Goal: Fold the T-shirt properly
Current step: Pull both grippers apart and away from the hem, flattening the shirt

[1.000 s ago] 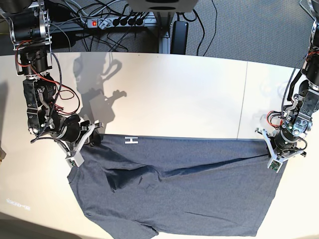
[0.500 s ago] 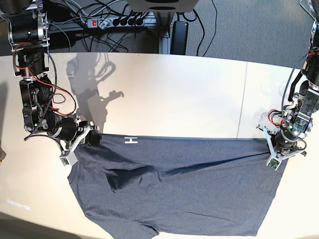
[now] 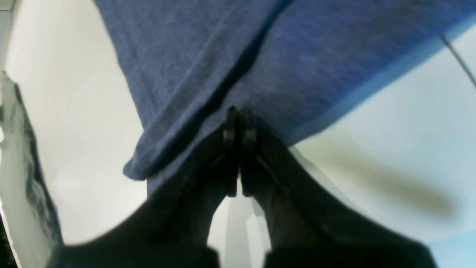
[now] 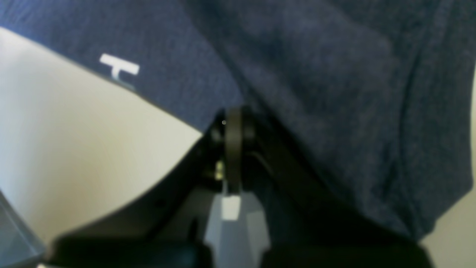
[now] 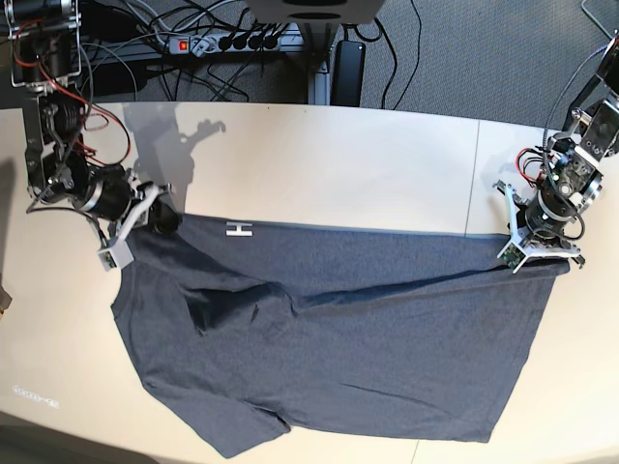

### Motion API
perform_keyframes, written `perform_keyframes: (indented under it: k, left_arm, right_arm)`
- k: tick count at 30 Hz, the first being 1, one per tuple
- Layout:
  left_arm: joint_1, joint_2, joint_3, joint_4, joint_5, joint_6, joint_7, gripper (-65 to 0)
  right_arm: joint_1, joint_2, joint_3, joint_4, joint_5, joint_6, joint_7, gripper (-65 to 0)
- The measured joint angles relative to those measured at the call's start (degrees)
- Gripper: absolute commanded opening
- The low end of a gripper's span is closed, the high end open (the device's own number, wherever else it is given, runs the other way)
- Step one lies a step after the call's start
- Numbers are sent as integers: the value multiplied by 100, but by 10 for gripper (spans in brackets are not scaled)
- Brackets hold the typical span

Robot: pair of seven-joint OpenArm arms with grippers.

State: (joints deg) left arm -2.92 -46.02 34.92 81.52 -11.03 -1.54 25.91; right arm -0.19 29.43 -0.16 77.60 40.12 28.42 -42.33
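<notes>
The slate-blue T-shirt (image 5: 329, 348) lies spread across the table, its far edge stretched straight between the two arms. A small white mark (image 5: 238, 229) sits on that far edge near the left. My right gripper (image 5: 164, 220) pinches the shirt's far left corner, jaws shut on the T-shirt (image 4: 297, 74) in the right wrist view. On the base view's right, my left gripper (image 5: 527, 253) is shut on the far right corner; the left wrist view shows its closed tips (image 3: 240, 124) biting the T-shirt (image 3: 230, 48). A diagonal crease runs across the cloth.
The pale table (image 5: 348, 164) stretches beyond the shirt's far edge. Behind the table, a power strip (image 5: 227, 43) and tangled cables lie on the grey floor. The shirt's near hem reaches close to the table's front edge.
Both grippers have pulled the shirt's far edge away from the front of the table. The whole shirt slid with them and the cloth now lies flatter.
</notes>
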Motion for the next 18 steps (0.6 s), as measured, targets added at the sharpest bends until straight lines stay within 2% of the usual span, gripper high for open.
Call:
perform_keyframes:
  k: [4, 8, 11, 15, 18]
  left_arm:
    - [328, 2, -188, 238, 140, 90, 24, -637]
    - [885, 24, -839, 616, 66, 90, 120, -637]
    - [1134, 31, -1366, 866, -251, 70, 269, -637]
    - [1080, 2, -1786, 1003, -719, -374, 262, -637]
    - [1067, 50, -1784, 1003, -787, -400, 273, -637]
  right_arm:
    - [-481, 76, 374, 391, 111, 4, -197, -650]
    - [-887, 103, 741, 621, 190, 9, -232, -650]
    - [-951, 107, 887, 645, 184, 9, -258, -650]
    - [-951, 116, 894, 645, 170, 9, -273, -650]
    - [-944, 118, 894, 645, 166, 9, -243, -650]
